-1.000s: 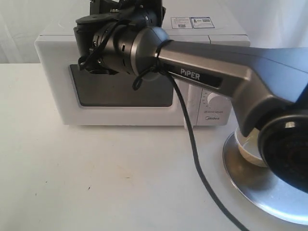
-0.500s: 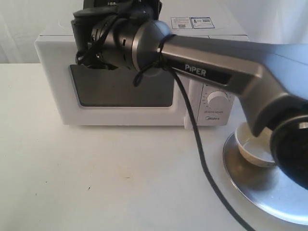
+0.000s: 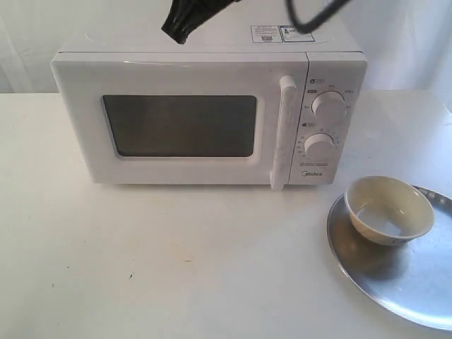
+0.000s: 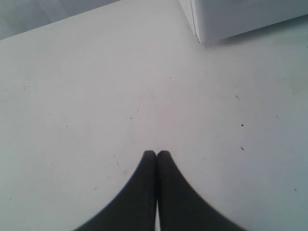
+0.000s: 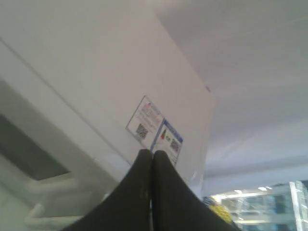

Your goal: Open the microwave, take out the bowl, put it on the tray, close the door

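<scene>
Bowl point(image 3: 389, 210) upright on tray point(image 3: 395, 284), microwave point(image 3: 212, 44) door point(image 3: 180, 126) shut

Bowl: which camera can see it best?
The exterior view: the bowl sits whole and unblocked on the tray. The left wrist view shows table and a microwave corner; the right wrist view its top. Neither shows the bowl.

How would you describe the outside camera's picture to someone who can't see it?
A white microwave with its door shut stands on a white table; at lower right a small cream bowl sits upright on a round silver tray. A black part of the robot arm pokes in at the top edge.
</scene>
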`<action>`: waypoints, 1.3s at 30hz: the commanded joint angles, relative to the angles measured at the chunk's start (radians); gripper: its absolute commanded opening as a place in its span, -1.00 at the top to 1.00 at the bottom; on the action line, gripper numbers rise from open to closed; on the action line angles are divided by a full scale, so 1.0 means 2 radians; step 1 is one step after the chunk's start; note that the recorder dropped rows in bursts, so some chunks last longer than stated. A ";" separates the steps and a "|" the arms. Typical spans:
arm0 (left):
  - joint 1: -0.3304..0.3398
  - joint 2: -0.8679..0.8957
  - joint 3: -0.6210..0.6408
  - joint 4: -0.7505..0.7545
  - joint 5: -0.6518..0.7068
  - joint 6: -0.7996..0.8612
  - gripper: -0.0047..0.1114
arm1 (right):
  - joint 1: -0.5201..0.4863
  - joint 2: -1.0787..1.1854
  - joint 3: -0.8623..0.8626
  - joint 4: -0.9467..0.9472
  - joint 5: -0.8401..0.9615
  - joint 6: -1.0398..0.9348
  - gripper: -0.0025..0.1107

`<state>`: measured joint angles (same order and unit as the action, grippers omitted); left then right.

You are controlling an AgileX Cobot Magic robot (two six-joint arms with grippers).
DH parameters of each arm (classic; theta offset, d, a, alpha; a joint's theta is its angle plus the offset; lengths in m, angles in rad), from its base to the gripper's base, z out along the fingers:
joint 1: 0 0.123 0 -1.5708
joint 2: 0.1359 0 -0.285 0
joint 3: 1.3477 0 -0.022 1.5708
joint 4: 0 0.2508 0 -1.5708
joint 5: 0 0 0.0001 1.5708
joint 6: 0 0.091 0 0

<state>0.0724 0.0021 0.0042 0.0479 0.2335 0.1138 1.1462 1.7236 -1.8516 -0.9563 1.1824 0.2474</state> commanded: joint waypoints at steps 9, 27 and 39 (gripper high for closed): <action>-0.002 -0.001 -0.002 -0.002 0.000 -0.003 0.92 | 0.001 -0.355 0.302 -0.010 -0.148 0.152 0.96; -0.002 -0.001 -0.002 -0.002 0.000 -0.003 0.92 | 0.001 -0.723 0.694 -0.295 -0.091 0.661 0.96; -0.002 -0.001 -0.002 -0.002 0.000 -0.003 0.92 | 0.001 -0.738 0.718 -0.191 -0.135 0.677 0.96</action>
<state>0.0724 0.0021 0.0042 0.0479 0.2335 0.1138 1.1462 0.2544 -0.4207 -1.3347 0.9146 1.5954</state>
